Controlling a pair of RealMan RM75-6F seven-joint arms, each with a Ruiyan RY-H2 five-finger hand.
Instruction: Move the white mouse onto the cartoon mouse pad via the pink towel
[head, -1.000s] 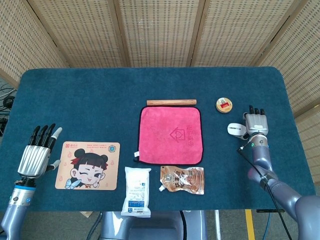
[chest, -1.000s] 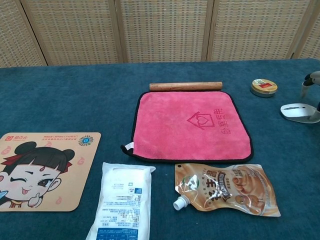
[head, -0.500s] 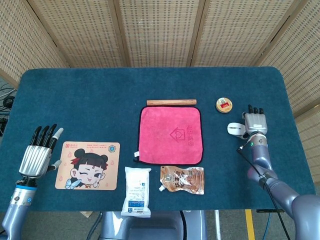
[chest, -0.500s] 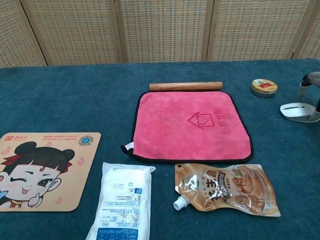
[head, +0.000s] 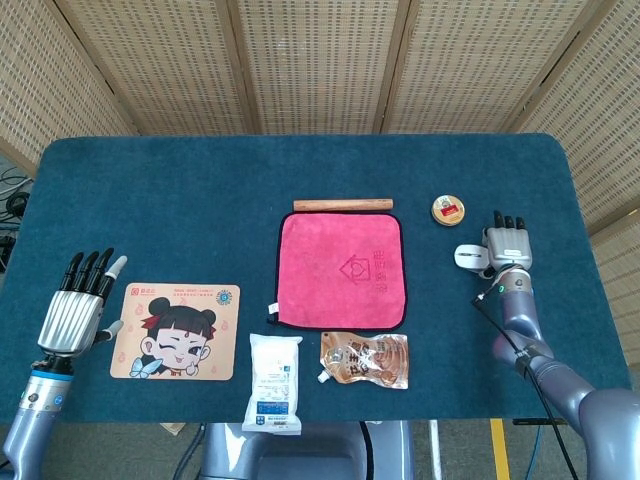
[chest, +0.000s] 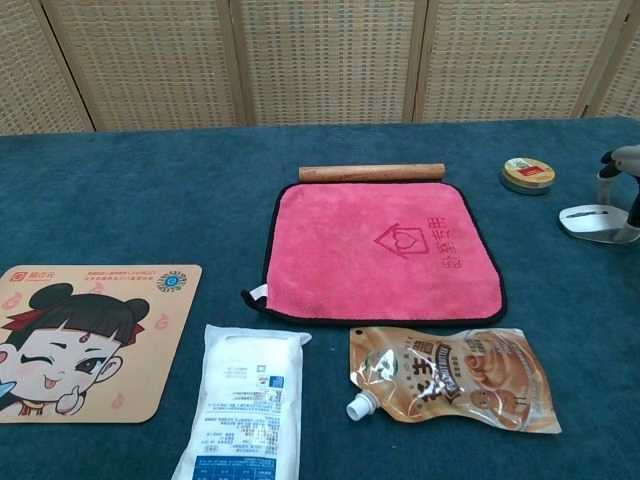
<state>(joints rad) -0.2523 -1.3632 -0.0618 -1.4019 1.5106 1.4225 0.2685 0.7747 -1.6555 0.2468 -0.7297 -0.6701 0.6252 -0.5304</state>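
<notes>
The white mouse (head: 470, 256) lies on the blue worktop (head: 200, 200) at about 3 o'clock from the pink towel (head: 341, 271). The right hand (head: 508, 246) sits against the mouse's right side, fingers (head: 503, 220) pointing up; whether they grip it, I cannot tell. A round tin (head: 447, 210) sits at 11 o'clock of the mouse. A wooden stick (head: 343, 205) lies along the towel's top edge. The cartoon mouse pad (head: 177, 331) is well to the left, with the left hand (head: 75, 313) beside it, fingers spread and holding nothing. Two pouches (head: 276, 396) (head: 366, 359) lie at the towel's 6 o'clock.
</notes>
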